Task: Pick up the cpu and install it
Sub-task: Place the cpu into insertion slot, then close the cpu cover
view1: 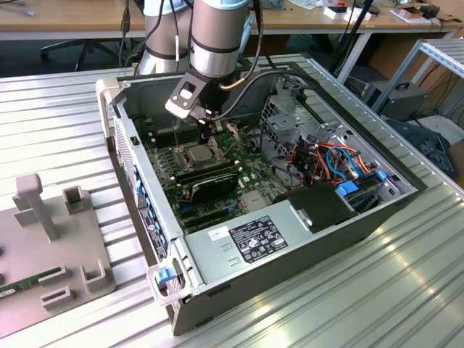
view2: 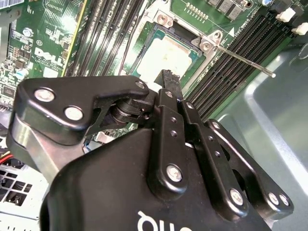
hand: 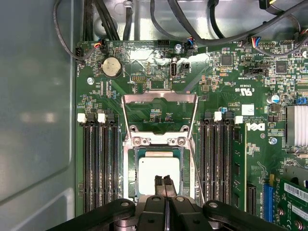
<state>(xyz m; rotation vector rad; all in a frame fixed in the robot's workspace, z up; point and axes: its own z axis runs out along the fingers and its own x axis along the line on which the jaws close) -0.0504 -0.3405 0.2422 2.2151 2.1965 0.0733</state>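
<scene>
Case (view1: 290, 262), one, lay open on the ribbed table (view1: 65, 101) and held one motherboard (hand: 226, 82). One socket (hand: 131, 159) on the board, with its hinged frame (hand: 159, 98) swung open, held one cpu (hand: 149, 168) lying flat. Two banks of memory slots (hand: 101, 163) flanked the socket, one on each side. One gripper (hand: 163, 179) hovered just above the cpu, fingers clenched together on nothing. One grey fixture plate (view1: 43, 246) sat at the exterior view's left.

Part of the cpu (hand: 149, 173) behind the pincer (hand: 163, 180); pincer body partly in frame.

Ribbed metal table (view1: 406, 290), wooden desk (view1: 72, 14) behind
</scene>
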